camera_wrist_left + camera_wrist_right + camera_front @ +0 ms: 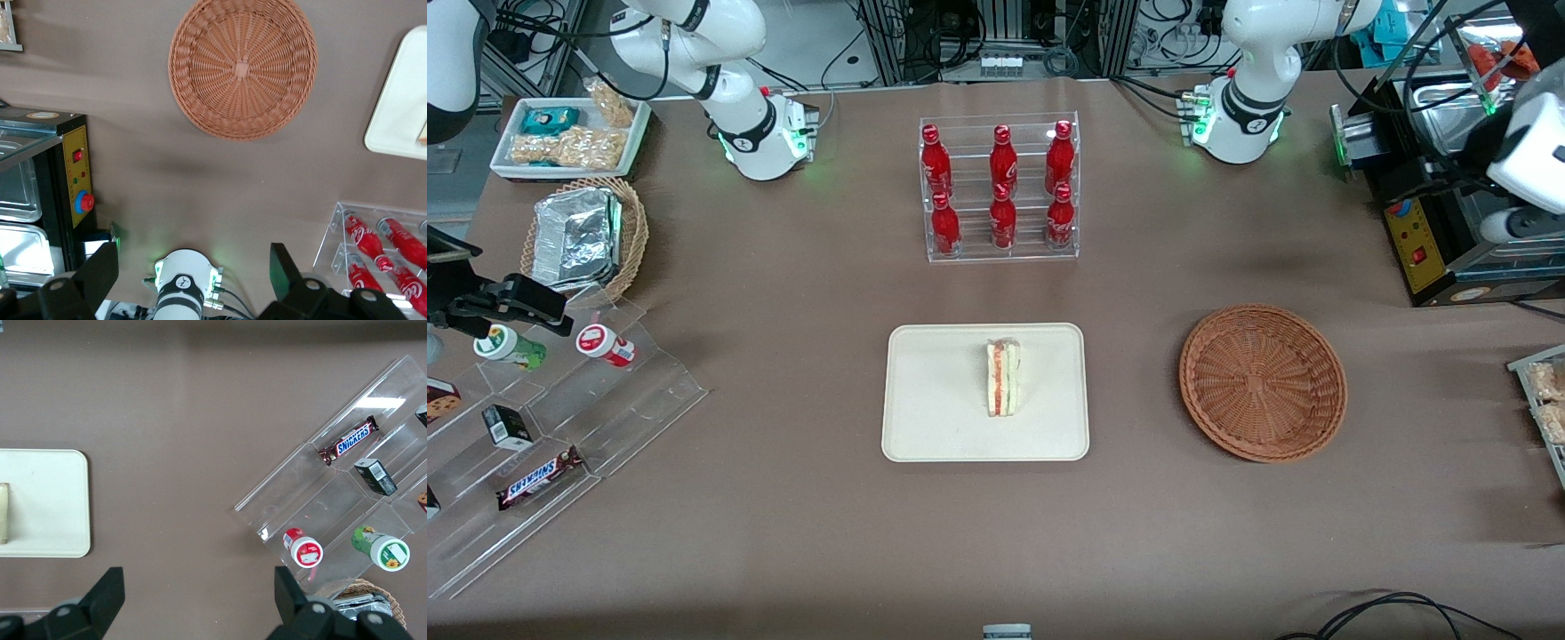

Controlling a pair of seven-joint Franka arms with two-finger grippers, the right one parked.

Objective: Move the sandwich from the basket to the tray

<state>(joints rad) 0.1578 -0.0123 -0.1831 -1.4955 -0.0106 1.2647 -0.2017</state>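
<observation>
The sandwich [1003, 380] is standing on the tray [934, 418], its long axis running toward the front camera, layers facing up. The basket [1263, 382] is sitting beside the tray. In the left wrist view, the gripper [193, 270] is being held released, high above the table, its 2 fingers [100, 270] spread wide.

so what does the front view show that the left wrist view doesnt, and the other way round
Only the front view shows the whole sandwich standing on the tray, plus the snack shelf and foil-container basket toward the parked arm's end. The left wrist view shows the tool closer up, open, high above the table near the working arm's base, holding nothing. Both show the empty basket, part of the tray, the red bottles and the black oven.
</observation>
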